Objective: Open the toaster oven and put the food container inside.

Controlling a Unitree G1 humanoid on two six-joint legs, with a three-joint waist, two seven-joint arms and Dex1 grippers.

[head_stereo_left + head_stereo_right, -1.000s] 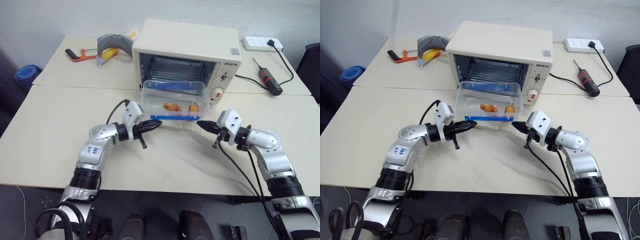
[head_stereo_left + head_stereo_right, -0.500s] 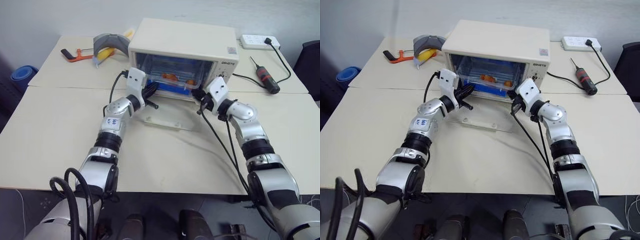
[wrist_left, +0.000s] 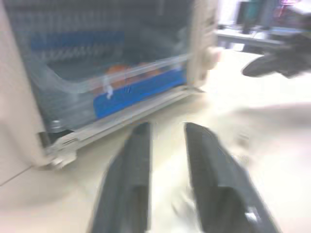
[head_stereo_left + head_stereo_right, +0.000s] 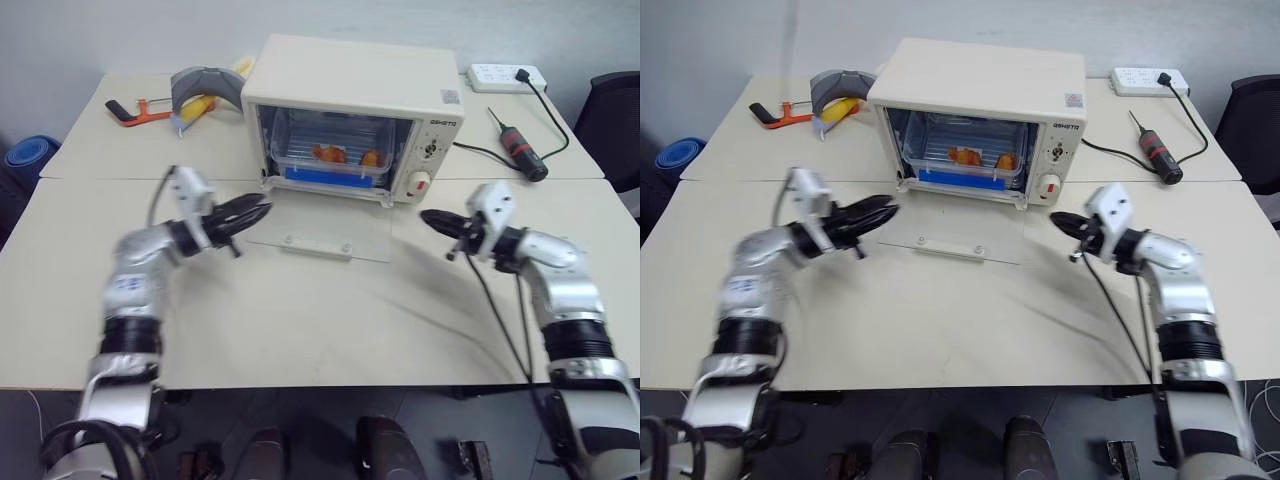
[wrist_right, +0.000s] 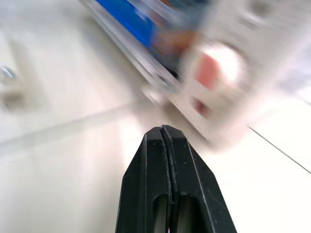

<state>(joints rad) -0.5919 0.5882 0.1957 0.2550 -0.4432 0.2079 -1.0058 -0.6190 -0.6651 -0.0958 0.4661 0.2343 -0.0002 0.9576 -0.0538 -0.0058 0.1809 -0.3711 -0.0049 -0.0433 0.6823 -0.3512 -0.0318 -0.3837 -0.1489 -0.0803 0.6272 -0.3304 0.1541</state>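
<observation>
A pale worktop (image 4: pixel 300 320) stood against a plain grey wall. On it the oven (image 4: pixel 355 115) sat with its glass door (image 4: pixel 320 235) dropped flat onto the surface. The container (image 4: pixel 330 165) rested inside on the rack, its blue clip facing the opening and orange food showing through the clear wall.

The left hand (image 4: pixel 262 211) hovered over the worktop just beside the door's left edge, touching nothing, its fingers (image 3: pixel 131 179) slightly apart with a narrow gap between them and nothing held. The right hand (image 4: pixel 427 216) hung off the door's right edge, below the oven's control panel with its red-marked knob (image 4: pixel 419 183), fingers pressed together and empty.

Behind the oven to the left lay a grey curved piece with something yellow (image 4: pixel 205 95) and an orange-handled tool (image 4: pixel 135 108). To the right rear sat a power strip (image 4: pixel 505 75), its black cable running forward, and a black-and-red screwdriver (image 4: pixel 515 150). A blue object (image 4: pixel 20 160) showed past the worktop's left edge.
</observation>
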